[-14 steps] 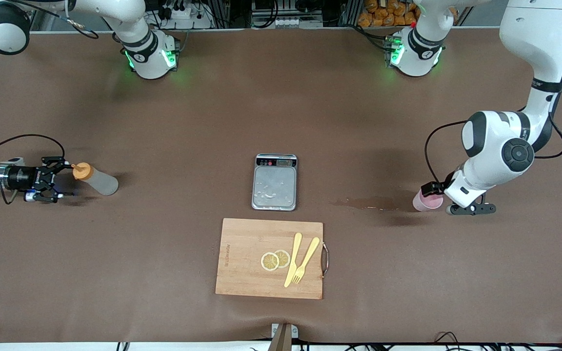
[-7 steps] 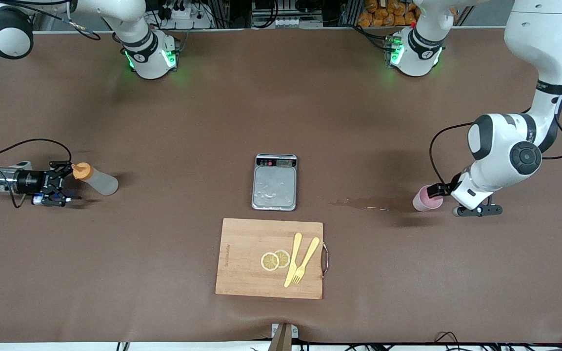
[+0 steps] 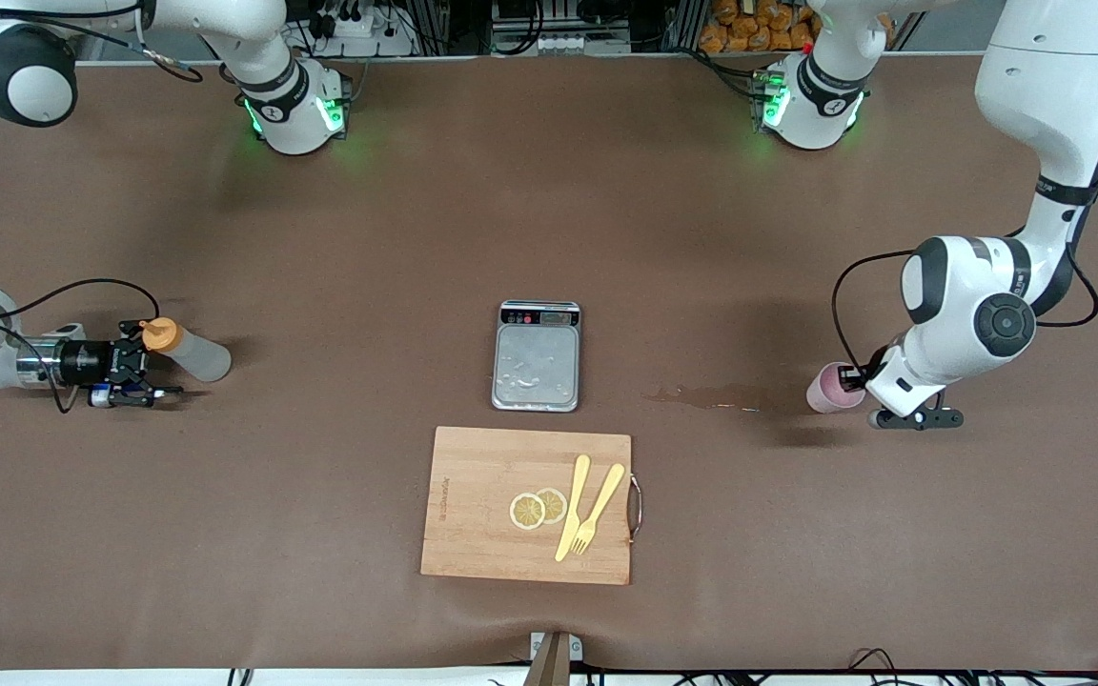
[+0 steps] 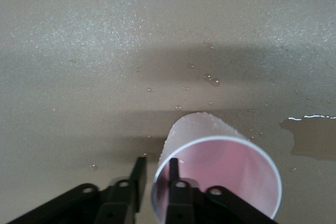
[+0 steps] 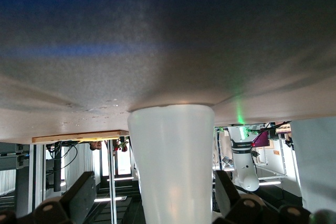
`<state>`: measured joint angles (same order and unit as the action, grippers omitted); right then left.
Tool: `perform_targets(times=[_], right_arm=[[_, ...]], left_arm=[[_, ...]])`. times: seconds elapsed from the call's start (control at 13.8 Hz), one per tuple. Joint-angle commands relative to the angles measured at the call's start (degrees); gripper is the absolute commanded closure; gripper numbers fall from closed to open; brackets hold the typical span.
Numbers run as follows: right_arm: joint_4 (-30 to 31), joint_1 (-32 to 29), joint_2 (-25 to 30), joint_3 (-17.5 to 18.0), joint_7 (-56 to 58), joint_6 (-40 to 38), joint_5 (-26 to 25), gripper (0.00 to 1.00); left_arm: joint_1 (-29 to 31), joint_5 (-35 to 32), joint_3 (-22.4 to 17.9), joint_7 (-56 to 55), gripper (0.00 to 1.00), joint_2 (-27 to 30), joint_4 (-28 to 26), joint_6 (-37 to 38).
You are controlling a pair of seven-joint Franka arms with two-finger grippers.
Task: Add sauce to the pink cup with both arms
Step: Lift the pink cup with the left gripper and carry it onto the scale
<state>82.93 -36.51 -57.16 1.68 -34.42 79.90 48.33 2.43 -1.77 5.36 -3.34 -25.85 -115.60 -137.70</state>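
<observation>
The sauce bottle (image 3: 189, 351), whitish with an orange cap (image 3: 160, 333), stands upright near the right arm's end of the table. My right gripper (image 3: 154, 362) reaches in level with the table. It is open, and its fingers (image 5: 79, 198) stand on either side of the bottle (image 5: 170, 161) with gaps showing. The pink cup (image 3: 828, 390) stands upright near the left arm's end. My left gripper (image 3: 852, 379) comes down on its rim and is closing on the cup (image 4: 220, 171), one finger inside and one outside.
A wet spill (image 3: 716, 395) lies on the brown table between the cup and the grey scale (image 3: 537, 355) at the middle. Nearer the front camera lies a wooden cutting board (image 3: 473, 514) with lemon slices (image 3: 538, 507) and a yellow knife and fork (image 3: 587, 510).
My right gripper has slid toward the sauce bottle until its open fingers straddle it. My left gripper's fingers have closed in on the cup's rim. Cup and bottle stay put.
</observation>
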Motion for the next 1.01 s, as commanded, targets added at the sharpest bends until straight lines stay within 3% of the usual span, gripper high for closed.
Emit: perform_targets(times=[0.0, 0.14, 0.29, 0.51, 0.72, 0.94], right_arm=[[-0.5, 0.5, -0.8, -0.1, 0.5, -0.8, 0.9, 0.00], [0.3, 0.6, -0.7, 0.1, 0.5, -1.5, 0.9, 0.13], [0.3, 0.6, -0.6, 0.2, 0.5, -1.9, 0.9, 0.21], [0.2, 0.7, -0.6, 0.2, 0.5, -2.5, 0.9, 0.43], [0.2, 0.8, -0.5, 0.2, 0.3, -2.6, 0.9, 0.60], [0.1, 1.4, 0.1, 0.1, -0.3, -2.6, 0.9, 0.61]], left_arm=[[0.0, -1.4, 0.2, 0.8, 1.00, -0.2, 1.2, -0.2], [-0.1, -1.5, 0.4, 0.7, 1.00, 0.4, 2.0, -0.2], [-0.4, -1.4, 0.4, 0.6, 1.00, 2.1, 2.6, 1.2], [-0.1, -1.1, 2.5, -0.1, 1.00, 3.3, 3.2, 2.8], [-0.1, -0.9, 4.3, -2.4, 1.00, 3.9, 7.2, 10.5], [-0.1, -0.8, 7.5, -6.7, 1.00, 4.7, 10.6, 17.0]])
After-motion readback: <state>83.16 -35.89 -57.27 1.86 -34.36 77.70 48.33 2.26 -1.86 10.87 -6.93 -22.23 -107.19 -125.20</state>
